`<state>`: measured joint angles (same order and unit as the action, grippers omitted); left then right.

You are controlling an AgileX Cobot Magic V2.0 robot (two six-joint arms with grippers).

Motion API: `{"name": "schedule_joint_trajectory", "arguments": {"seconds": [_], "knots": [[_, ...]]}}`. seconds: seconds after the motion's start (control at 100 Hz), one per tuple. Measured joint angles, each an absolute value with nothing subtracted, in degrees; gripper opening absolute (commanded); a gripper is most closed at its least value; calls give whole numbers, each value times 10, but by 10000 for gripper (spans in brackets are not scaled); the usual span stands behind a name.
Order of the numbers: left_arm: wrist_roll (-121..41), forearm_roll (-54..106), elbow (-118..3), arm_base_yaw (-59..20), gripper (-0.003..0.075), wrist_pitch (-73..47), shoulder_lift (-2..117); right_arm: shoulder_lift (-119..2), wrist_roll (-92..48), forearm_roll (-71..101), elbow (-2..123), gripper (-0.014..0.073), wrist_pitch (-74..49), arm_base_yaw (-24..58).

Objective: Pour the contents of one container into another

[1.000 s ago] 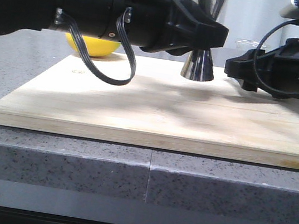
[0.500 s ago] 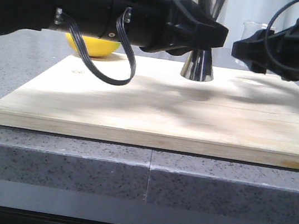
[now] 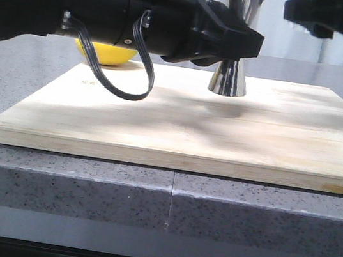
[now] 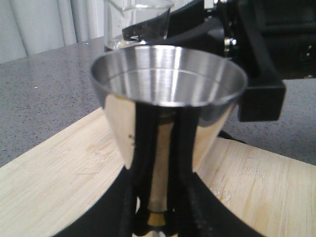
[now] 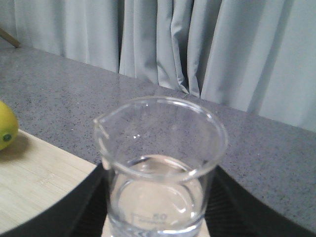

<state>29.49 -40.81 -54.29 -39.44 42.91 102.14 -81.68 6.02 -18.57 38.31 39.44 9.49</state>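
Change: right gripper (image 3: 292, 9) has risen clear of the cutting board (image 3: 184, 130), clamped on the beaker (image 5: 160, 168) (liquid inside).
Left gripper (image 4: 158, 217): steadies the jigger (image 4: 168, 98), fingers closed around its waist.
Meaning: pour looks imminent.

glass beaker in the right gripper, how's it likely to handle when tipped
The beaker looks thin, smooth glass, so probably fragile and a bit slippery between the fingers. It holds clear liquid, so it may slosh and run toward the pouring lip quickly. Tipping it slowly over the steel jigger seems wise.
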Motion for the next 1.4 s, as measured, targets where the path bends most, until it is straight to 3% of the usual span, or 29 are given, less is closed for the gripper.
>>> {"name": "schedule_joint_trajectory", "arguments": {"seconds": [0.6,1.4], "knots": [[325,-454,-543,-394,-21,429,1021,-707,59,-275,383,346,346,95],[370,-530,-543,-394,-21,447,1021,-686,57,-365,382,346,342,110]]}}
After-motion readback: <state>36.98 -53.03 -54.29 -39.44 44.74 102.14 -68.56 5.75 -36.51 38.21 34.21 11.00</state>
